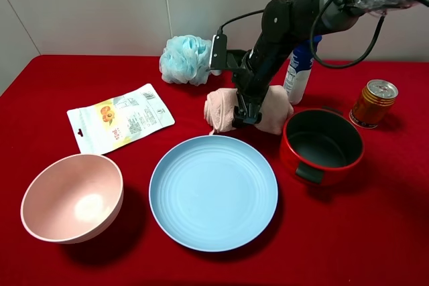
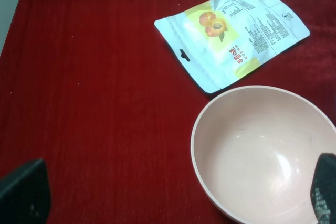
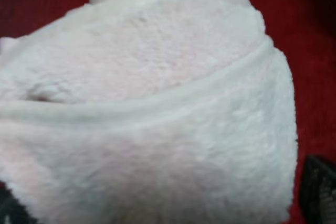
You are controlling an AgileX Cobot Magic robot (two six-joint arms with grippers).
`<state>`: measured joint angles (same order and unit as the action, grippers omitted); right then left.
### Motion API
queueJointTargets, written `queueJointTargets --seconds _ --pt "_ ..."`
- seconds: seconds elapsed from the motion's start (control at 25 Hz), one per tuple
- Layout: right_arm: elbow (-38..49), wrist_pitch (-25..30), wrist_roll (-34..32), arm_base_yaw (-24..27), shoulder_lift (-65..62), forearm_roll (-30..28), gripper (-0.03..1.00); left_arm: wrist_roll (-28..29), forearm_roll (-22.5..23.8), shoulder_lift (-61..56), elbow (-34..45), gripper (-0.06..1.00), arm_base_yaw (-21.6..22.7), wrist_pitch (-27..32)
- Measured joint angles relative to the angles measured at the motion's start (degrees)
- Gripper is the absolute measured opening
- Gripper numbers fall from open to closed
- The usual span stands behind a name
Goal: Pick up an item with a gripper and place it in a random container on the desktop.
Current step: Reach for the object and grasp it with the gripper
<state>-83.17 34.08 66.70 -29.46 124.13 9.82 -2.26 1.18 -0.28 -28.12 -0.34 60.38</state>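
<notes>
wall (image 1: 100,5): plain white panels with thin vertical seams, at the far side | tabletop (image 1: 375,232): bright red cloth, wrinkle-free | light: even, soft shadows

Towel (image 1: 275,108) lies behind the plate (image 1: 213,192), between pouf (image 1: 186,59) and pot (image 1: 322,146).

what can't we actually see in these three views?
- Right pincer, exterior high: its own arm covers the jaws and the middle of the pink towel, so the grip is unconfirmed.
- Right wrist: the towel fills the frame, only finger edges show at the corners.
- Left pincer, left wrist: fingertips cut off by the frame edge.
- White bottle, exterior high: partly behind the arm, label too small.
</notes>
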Motion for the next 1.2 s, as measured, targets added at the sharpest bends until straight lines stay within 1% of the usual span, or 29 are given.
queueJointTargets --seconds 0.4,0.6,0.64,0.72,0.8,1.2 --pt "0.0 -0.45 0.06 0.07 1.56 0.17 0.69 0.0 0.0 0.0 0.0 0.99 0.0 0.0" --pt "0.0 -0.45 -1.18 0.07 1.56 0.23 0.69 0.0 0.0 0.0 0.0 0.99 0.0 0.0" --pt "0.0 -0.45 -1.22 0.07 1.56 0.28 0.66 0.0 0.0 0.0 0.0 0.99 0.0 0.0" --pt "0.0 -0.27 -1.45 0.07 1.56 0.54 0.54 0.0 0.0 0.0 0.0 0.99 0.0 0.0" --pt "-0.03 -0.48 -1.61 0.07 1.56 0.96 0.34 0.0 0.0 0.0 0.0 0.99 0.0 0.0" --pt "-0.07 -0.48 -2.46 0.13 1.56 1.54 0.34 0.0 0.0 0.0 0.0 0.99 0.0 0.0"
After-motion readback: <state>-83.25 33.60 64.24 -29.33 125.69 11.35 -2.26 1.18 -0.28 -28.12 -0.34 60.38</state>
